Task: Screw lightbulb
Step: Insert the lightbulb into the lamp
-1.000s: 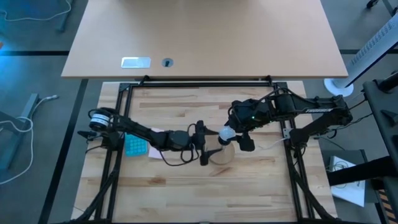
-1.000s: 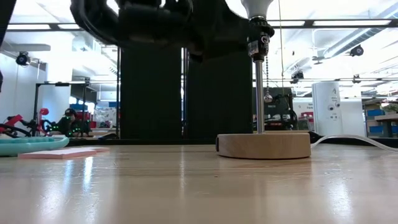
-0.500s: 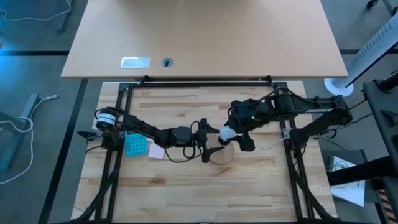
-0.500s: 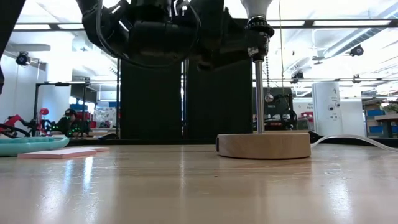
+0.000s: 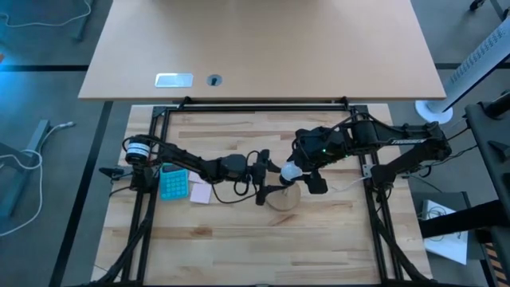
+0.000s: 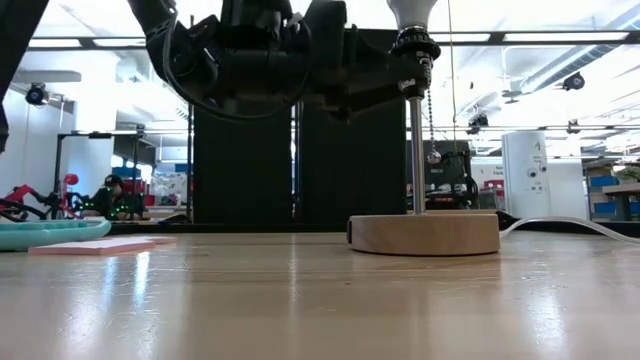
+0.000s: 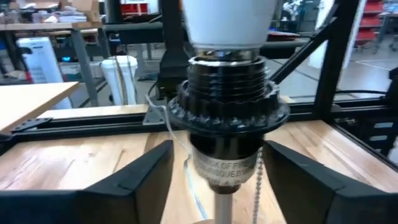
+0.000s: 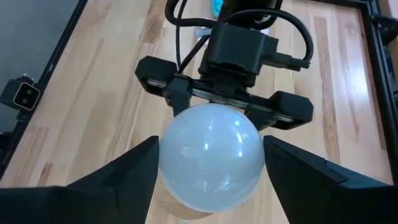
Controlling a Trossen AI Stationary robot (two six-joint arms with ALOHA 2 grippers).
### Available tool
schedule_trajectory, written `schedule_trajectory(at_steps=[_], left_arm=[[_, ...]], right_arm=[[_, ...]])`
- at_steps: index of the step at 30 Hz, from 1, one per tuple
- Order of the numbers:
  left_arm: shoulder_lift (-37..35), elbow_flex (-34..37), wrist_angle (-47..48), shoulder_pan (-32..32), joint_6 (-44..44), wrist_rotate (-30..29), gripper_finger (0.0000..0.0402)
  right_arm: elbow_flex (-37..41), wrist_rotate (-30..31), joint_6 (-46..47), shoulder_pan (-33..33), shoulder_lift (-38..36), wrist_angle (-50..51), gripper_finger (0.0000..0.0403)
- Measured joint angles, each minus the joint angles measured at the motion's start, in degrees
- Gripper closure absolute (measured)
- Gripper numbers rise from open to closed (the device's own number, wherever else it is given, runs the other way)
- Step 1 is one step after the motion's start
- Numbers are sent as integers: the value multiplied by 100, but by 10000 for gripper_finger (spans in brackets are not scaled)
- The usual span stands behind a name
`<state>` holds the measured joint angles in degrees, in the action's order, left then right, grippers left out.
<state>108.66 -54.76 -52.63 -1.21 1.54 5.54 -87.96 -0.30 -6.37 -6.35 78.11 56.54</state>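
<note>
White lightbulb [image 8: 209, 155] sits atop the black socket [image 7: 227, 134] — right jaws [image 8: 211, 163] spread either side of it, left jaws [image 7: 214, 180] open around the socket.

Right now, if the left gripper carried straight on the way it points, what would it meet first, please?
Probably the black socket under the lightbulb: the left gripper is open with the socket between its fingers, apparently not yet touching.
</note>
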Motion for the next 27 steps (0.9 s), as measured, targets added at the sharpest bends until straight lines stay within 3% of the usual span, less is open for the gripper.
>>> schedule_trajectory(at_steps=[6,19,27], left_arm=[[0,-176,157,54,-12,55,195],[0,-194,232,105,29,-170,122],[0,-345,526,87,52,-186,115]], right_arm=[[0,8,-7,0,0,-11,136],[0,35,-3,4,0,-24,129],[0,20,-127,2,0,-7,134]])
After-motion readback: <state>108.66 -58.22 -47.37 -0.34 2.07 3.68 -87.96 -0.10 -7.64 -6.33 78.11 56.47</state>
